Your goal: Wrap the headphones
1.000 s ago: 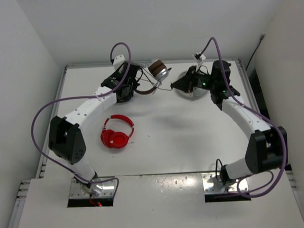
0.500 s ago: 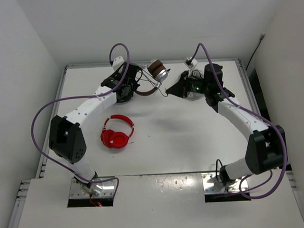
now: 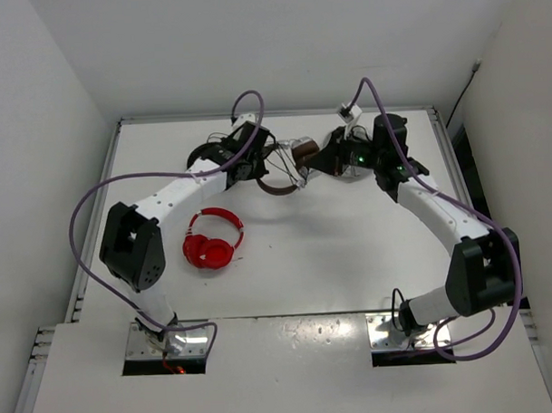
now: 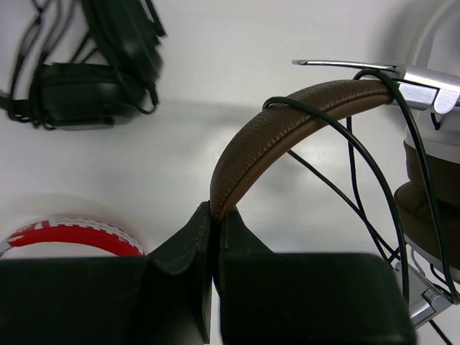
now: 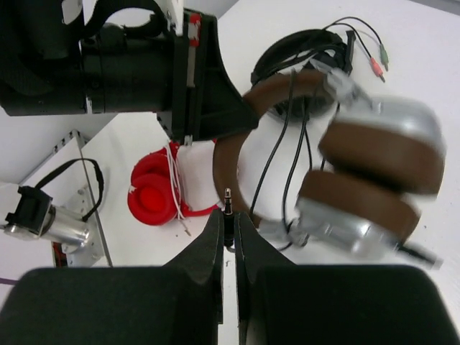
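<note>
The headphones (image 3: 293, 165) hang between my two grippers at the back middle of the table. My left gripper (image 4: 214, 212) is shut on the middle part of their dark brown headband (image 4: 287, 122). The thin black cable (image 4: 359, 165) loops over that band beside a silver ear cup (image 4: 431, 93). In the right wrist view both brown-padded, silver ear cups (image 5: 374, 165) hang blurred to the right. My right gripper (image 5: 228, 215) is shut on the cable's metal plug (image 5: 228, 195), close in front of the headband (image 5: 228, 162). In the top view the left gripper (image 3: 261, 166) and right gripper (image 3: 318, 160) stand close together.
Red headphones (image 3: 212, 240) lie on the table left of centre, in front of my left arm. Black headphones (image 4: 86, 93) with a tangled cable lie at the back left. A pale round thing (image 3: 343, 168) shows under my right wrist. White walls close in the table.
My left arm has swung right and toward the front, carrying the headphones up to the right gripper. The right gripper moved left early on, then held still with the plug.
</note>
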Robot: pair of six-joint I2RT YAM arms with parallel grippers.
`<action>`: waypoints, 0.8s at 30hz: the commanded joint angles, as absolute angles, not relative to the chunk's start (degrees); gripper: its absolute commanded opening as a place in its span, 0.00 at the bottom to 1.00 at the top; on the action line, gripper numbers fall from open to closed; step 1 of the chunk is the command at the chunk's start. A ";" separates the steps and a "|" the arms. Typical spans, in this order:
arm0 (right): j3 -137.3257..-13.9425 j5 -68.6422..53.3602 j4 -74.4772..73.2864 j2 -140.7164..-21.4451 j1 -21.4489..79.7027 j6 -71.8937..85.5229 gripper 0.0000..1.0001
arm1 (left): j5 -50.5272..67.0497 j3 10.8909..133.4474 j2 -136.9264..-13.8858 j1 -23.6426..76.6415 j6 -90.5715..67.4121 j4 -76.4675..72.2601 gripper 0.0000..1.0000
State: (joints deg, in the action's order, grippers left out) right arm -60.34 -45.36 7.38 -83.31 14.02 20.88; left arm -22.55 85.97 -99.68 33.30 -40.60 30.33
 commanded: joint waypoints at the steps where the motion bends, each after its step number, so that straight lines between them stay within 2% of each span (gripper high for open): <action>1: -58.29 -45.35 6.60 -81.47 12.93 17.58 0.00 | -12.95 85.87 -101.24 34.80 -34.99 26.64 0.00; 8: -52.21 -44.65 1.15 -77.08 9.15 13.10 0.00 | -8.97 88.07 -106.43 40.25 -32.52 25.32 0.00; 16: -46.67 -43.95 -9.74 -72.25 -1.04 3.63 0.00 | -5.27 94.82 -114.60 46.13 -33.74 21.80 0.00; 24: -44.30 -45.17 -14.68 -74.08 -9.66 -1.85 0.00 | -4.22 104.93 -125.15 51.41 -33.75 19.87 0.00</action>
